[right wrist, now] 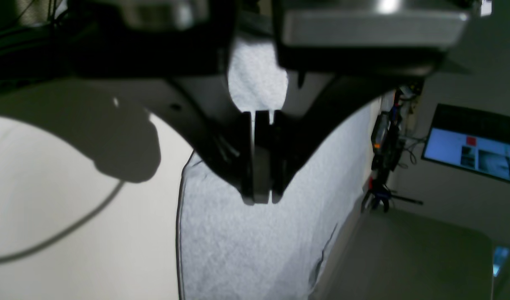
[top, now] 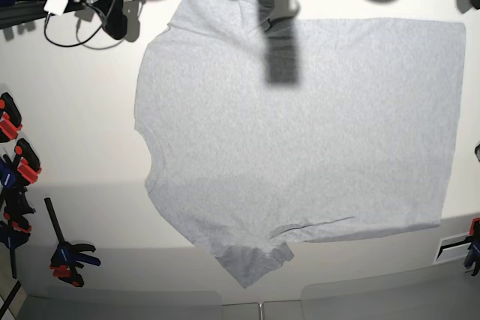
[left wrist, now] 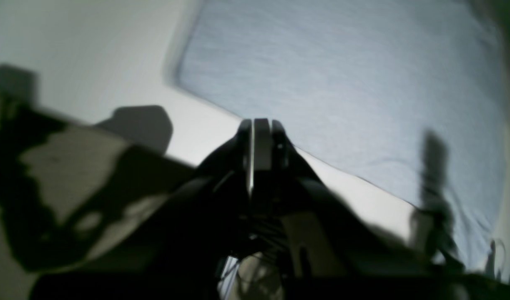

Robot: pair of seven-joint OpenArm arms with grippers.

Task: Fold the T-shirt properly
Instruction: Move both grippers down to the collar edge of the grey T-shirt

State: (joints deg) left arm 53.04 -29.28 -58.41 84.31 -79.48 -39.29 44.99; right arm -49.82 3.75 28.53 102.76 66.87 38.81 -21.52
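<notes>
light heather-grey cotton covers most of the white table (top: 82, 125) — the t-shirt (top: 315, 133) lies spread flat with its plain side up, no lettering showing. in the base view its straight hem runs down the right side, one short sleeve (top: 251, 260) points toward the table's near edge, and the other sleeve reaches the far edge among dark cables (top: 97, 5). a dark shadow bar falls across the cloth near the far edge. red-and-black clamps (top: 19, 162) sit along the table's left edge.

from the left wrist view, the left gripper (left wrist: 261, 127) hangs above the bare tabletop just beside the shirt's edge, its jaws pressed together with nothing between them; the picture is blurred. from the right wrist view, the right gripper (right wrist: 261, 200) hovers beside the grey fabric near a seamed edge, jaws likewise closed and holding nothing — a lit monitor (right wrist: 473, 143) stands on the wall beyond the table.
</notes>
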